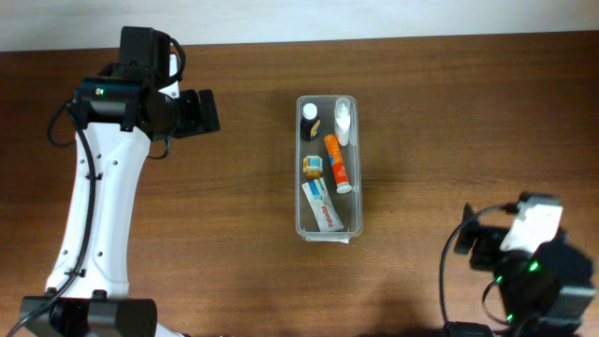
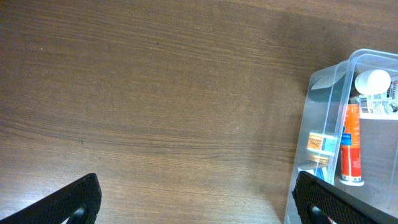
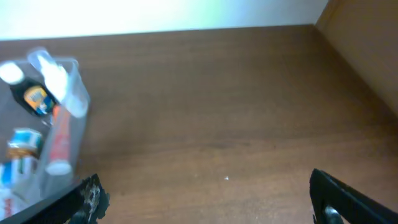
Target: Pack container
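Observation:
The clear plastic container (image 1: 328, 223) stands in the middle of the table, long side running front to back. Inside lie an orange tube (image 1: 337, 161), a white bottle (image 1: 343, 122), a dark bottle with a white cap (image 1: 310, 120), a small jar (image 1: 313, 167) and a white tube (image 1: 321, 205). My left gripper (image 1: 208, 111) is open and empty, to the left of the container; the left wrist view shows its fingers (image 2: 198, 202) wide apart over bare wood, with the container (image 2: 323, 87) at the right. My right gripper (image 3: 205, 199) is open and empty; that arm sits at the front right (image 1: 524, 257).
The table is dark brown wood (image 1: 234, 225). A pale wall runs along the far edge (image 1: 374, 19). In the right wrist view the container (image 3: 76, 99) is at the left and a wooden edge (image 3: 367, 56) is at the right.

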Tool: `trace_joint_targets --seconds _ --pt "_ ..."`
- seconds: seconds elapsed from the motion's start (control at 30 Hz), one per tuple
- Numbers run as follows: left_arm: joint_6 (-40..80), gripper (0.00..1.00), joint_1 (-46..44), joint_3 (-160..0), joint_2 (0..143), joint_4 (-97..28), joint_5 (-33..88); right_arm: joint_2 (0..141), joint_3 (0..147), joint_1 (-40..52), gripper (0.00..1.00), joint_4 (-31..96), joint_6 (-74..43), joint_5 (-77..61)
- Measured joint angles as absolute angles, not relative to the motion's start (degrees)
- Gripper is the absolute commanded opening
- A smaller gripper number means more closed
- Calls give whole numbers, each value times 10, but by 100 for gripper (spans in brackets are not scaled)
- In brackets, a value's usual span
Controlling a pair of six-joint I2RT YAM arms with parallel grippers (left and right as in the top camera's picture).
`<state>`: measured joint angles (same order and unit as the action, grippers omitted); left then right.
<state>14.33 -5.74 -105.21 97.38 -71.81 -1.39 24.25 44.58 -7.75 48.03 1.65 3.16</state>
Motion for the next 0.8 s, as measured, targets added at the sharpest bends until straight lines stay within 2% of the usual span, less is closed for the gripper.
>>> trace_joint_targets --seconds 0.37,0.8 --pt "143 99 -57 -1052 974 -718 -16 65 235 -78 98 445 22 32" --pt "143 99 -57 -1052 974 -718 -15 8 166 -78 98 445 24 32"
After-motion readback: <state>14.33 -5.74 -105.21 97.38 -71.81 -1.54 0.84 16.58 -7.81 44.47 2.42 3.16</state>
